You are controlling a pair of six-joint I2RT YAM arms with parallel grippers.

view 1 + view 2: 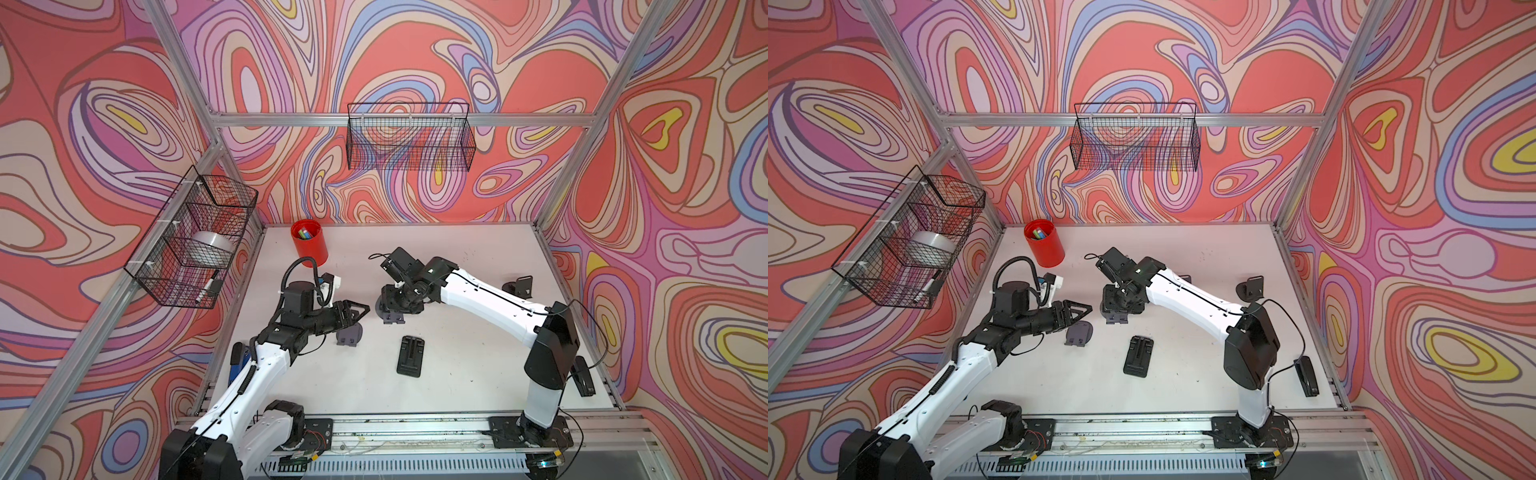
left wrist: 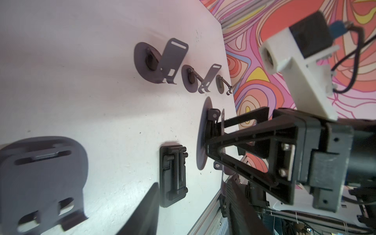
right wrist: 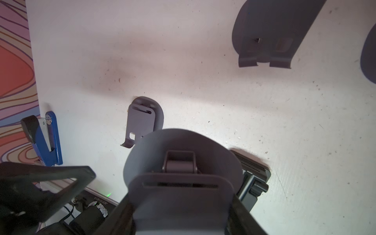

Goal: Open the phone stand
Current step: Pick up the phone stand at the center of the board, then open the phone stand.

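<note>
A grey phone stand is held up above mid-table in both top views with its plate tilted up off the round base. My right gripper holds it off the table, shut across the plate's width, as the left wrist view shows. A second grey stand lies just below my left gripper, which hovers over it open and holds nothing. That stand fills the near corner of the left wrist view. A black folded stand lies flat toward the front.
A red cup stands at the back left. A blue stapler lies by the left edge, a black stapler by the right. More grey stands line up toward the right wall. Wire baskets hang on the walls.
</note>
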